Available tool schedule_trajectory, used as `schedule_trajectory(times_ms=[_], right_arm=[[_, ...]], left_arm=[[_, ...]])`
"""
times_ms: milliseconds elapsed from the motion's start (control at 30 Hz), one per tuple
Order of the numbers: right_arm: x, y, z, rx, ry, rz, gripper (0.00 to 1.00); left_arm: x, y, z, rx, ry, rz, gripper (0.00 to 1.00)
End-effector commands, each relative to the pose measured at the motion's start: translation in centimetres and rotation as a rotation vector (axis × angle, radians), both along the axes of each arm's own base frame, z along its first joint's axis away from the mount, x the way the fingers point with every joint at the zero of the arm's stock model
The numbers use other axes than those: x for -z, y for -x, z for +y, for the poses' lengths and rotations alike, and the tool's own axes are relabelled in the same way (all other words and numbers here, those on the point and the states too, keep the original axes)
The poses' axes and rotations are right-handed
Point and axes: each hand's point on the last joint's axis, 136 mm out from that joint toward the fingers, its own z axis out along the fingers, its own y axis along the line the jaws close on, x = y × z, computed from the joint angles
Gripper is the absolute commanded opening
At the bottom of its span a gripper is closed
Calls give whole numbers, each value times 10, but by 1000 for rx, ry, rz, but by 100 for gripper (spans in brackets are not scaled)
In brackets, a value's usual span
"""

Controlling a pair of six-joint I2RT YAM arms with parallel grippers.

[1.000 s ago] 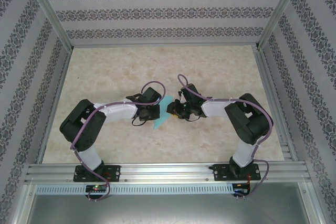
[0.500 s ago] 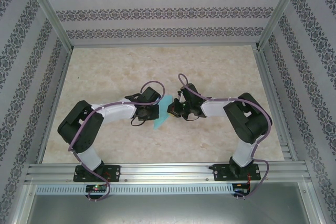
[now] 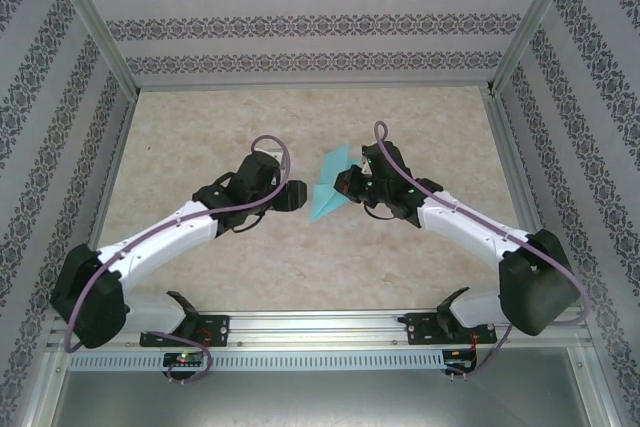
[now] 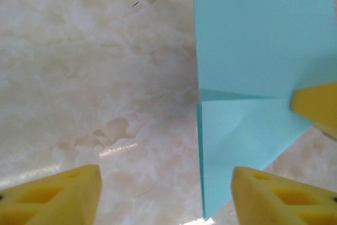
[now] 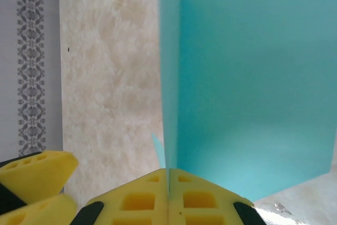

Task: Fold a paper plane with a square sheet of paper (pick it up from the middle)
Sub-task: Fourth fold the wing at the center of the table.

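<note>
The square sheet of paper (image 3: pixel 330 187) is turquoise and folded along a crease, with two flaps spreading from it. My right gripper (image 3: pixel 346 187) is shut on the crease edge and holds the paper over the table's middle. In the right wrist view the fingertips (image 5: pixel 150 198) press together on the thin edge, and the paper (image 5: pixel 253 88) stands up ahead of them. My left gripper (image 3: pixel 298 195) stands open just left of the paper. In the left wrist view the paper (image 4: pixel 253 61) lies ahead and right, and its lower corner reaches down beside the left gripper's (image 4: pixel 166 198) right finger without being pinched.
The marble-patterned tabletop (image 3: pixel 200 137) is bare around both arms. Patterned walls and a metal frame (image 3: pixel 505 57) close in the back and sides. The other gripper's yellow tip (image 4: pixel 316 106) shows at the paper's right edge in the left wrist view.
Both arms have risen over the table, carrying the paper up. The left gripper has opened and let go of the paper; the right one has shut on it.
</note>
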Motion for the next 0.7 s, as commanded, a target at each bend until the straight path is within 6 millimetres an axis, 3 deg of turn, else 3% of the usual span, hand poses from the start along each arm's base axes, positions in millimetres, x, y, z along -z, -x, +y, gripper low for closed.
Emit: schedule_trajectory(times_ms=[0, 100, 300, 467, 667], right_arm=[[3, -4, -12, 114, 27, 21, 1], [16, -6, -9, 163, 5, 69, 1], [49, -12, 4, 220, -42, 165, 1], [68, -13, 12, 248, -61, 244, 0], [84, -9, 14, 280, -61, 339, 0]], left_arm=[[-13, 0, -13, 111, 28, -119, 79], [-10, 3, -24, 186, 30, -164, 89], [18, -3, -36, 252, -44, -212, 92], [38, 3, -55, 387, -115, -358, 91], [59, 6, -67, 520, -182, -413, 79]])
